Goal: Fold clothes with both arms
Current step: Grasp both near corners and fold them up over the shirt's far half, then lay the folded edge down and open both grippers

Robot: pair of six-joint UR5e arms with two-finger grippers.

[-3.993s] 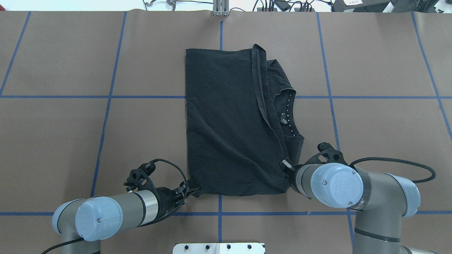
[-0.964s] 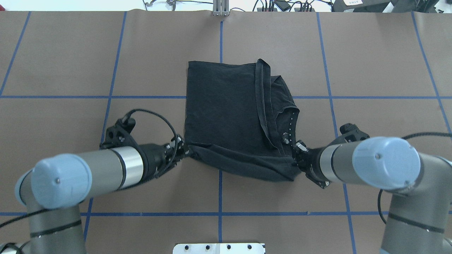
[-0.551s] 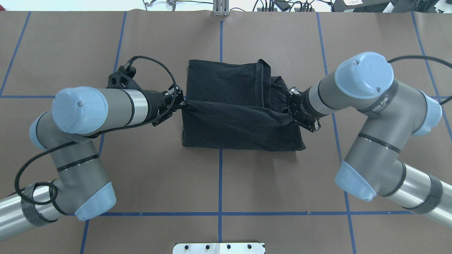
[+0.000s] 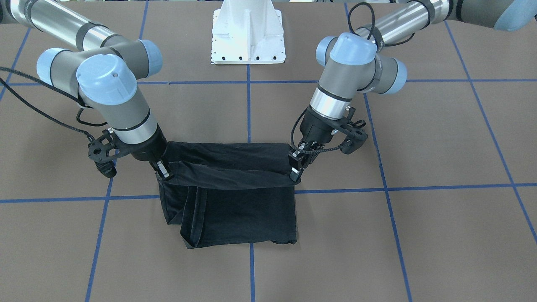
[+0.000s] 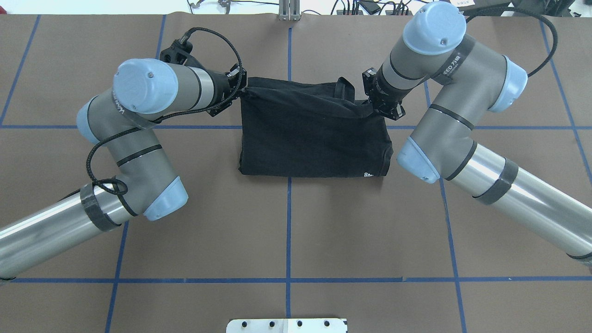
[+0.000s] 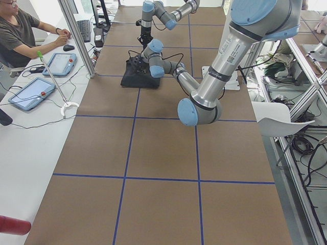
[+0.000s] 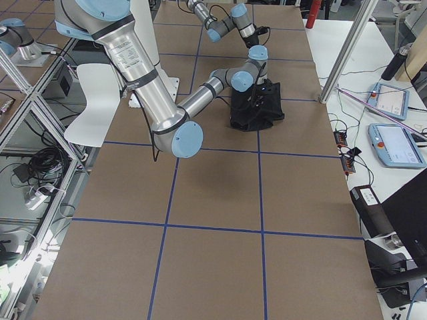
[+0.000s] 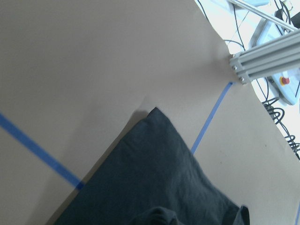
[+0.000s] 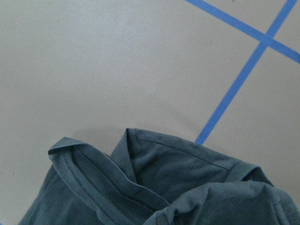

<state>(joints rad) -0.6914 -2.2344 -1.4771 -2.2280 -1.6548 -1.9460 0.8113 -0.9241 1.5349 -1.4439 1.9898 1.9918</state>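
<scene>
Front-facing view alone shows the T-shirt (image 4: pixel 235 209) edge raised and taut between left gripper (image 4: pixel 296 173) and right gripper (image 4: pixel 163 171), each pinching a corner; overhead view adds white print (image 5: pixel 368 175) at one corner; black, doubled, creased, it lies at table (image 5: pixel 185 222) centre astride the blue tape line (image 5: pixel 287 231).

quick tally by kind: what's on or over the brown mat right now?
black T-shirt: 1
robot arms: 2 (left arm, right arm)
grippers: 2 (left gripper, right gripper), both clamped on the black T-shirt
white pedestal base: 1
total: 6
</scene>
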